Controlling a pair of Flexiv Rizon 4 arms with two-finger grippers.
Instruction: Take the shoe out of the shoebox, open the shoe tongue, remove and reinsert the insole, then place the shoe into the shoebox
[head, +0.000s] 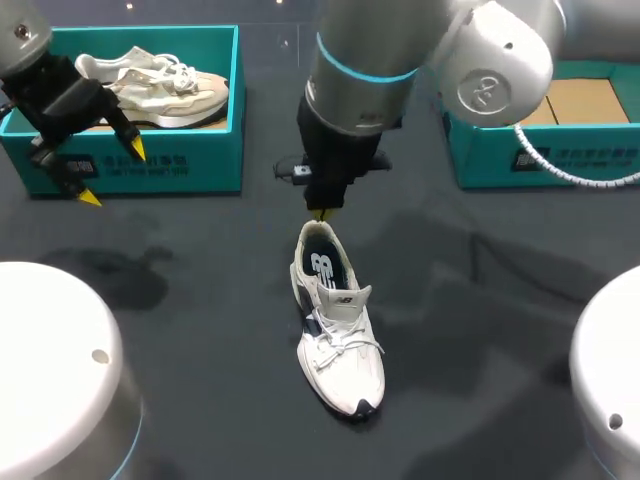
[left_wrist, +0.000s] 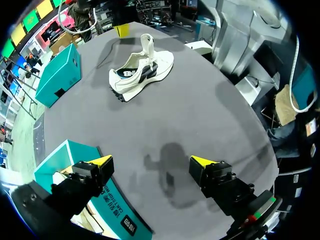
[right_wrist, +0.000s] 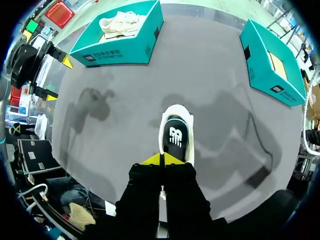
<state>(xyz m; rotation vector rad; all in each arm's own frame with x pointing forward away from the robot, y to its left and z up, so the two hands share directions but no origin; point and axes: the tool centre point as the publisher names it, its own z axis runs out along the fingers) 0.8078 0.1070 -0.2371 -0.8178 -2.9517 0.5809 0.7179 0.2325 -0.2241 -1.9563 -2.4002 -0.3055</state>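
A white sneaker (head: 338, 345) lies on its sole in the middle of the dark table, toe toward the front, tongue (head: 343, 297) raised and the dark insole (head: 327, 268) showing in its opening. My right arm reaches over the middle; its gripper (head: 322, 213) hangs shut above the shoe's heel end. In the right wrist view its tips (right_wrist: 162, 160) meet with nothing between them, just over the insole (right_wrist: 176, 136). My left gripper (head: 112, 173) stands open and empty in front of the left shoebox (head: 190, 165). The sneaker (left_wrist: 142, 70) lies far ahead of its fingers (left_wrist: 102, 161).
The teal left shoebox holds a beige shoe (head: 160, 85). A second teal box (head: 500, 150) stands at the back right, its brown floor (head: 585, 100) bare. Two white round bases (head: 45, 360) sit at the front corners.
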